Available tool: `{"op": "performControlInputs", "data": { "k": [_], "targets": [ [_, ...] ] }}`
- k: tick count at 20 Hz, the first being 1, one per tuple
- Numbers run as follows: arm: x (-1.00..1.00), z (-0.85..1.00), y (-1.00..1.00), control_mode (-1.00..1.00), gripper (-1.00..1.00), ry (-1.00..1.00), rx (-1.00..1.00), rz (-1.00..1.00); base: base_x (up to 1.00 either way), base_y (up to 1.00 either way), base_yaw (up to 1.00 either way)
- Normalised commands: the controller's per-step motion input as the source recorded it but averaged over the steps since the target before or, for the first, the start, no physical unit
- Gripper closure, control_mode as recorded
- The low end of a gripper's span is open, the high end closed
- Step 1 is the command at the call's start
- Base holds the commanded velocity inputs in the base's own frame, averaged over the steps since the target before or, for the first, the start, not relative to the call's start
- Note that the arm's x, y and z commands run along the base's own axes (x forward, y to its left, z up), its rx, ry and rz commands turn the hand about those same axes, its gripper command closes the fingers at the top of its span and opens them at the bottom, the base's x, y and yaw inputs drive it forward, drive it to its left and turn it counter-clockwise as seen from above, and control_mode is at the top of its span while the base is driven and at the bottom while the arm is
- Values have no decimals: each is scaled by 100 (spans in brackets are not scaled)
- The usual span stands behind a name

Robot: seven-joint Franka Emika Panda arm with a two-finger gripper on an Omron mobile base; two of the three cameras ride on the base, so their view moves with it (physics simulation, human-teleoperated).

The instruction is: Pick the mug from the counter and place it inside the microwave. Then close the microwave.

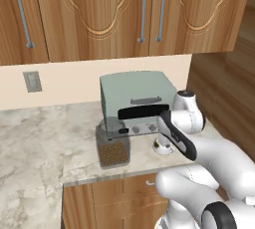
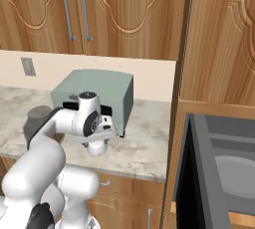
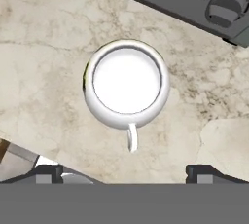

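The mug (image 3: 126,84) is a small white cup that stands upright on the marbled counter (image 3: 44,47), and its thin handle (image 3: 131,138) points toward the bottom of the hand view. My gripper (image 3: 125,172) hangs straight above it, open, with its dark fingertips (image 3: 46,172) spread wider than the cup and nothing between them. From the right base view the mug (image 2: 96,149) sits just under my hand, in front of the toaster oven. The arm hides only a little of the mug (image 1: 161,147) in the left base view. The microwave (image 2: 231,171) is built in low at the right, with its dark door (image 2: 191,173) swung open.
A pale green toaster oven (image 1: 134,98) stands right behind the mug, and its knobs (image 3: 221,9) are close to the cup. A glass jar of brown bits (image 1: 113,148) sits to the left by the counter's front edge (image 1: 109,178). A tall wooden panel (image 2: 180,73) separates the counter from the microwave.
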Motion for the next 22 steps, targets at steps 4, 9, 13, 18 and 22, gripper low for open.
{"op": "performControlInputs", "data": {
  "k": [4, 9, 13, 18, 22],
  "targets": [
    [0, -11, -7, -100, -100, -2, 7, 0, 0, 0, 0],
    [0, -11, -5, -100, -100, -6, 6, 0, 0, 0, 0],
    [0, -13, 0, -100, -100, -7, 5, 0, 0, 0, 0],
    [0, -3, 0, -100, -100, -2, 0, 0, 0, 0, 0],
    [0, -5, 0, -100, -100, -1, 0, 0, 0, 0, 0]
  ]
}}
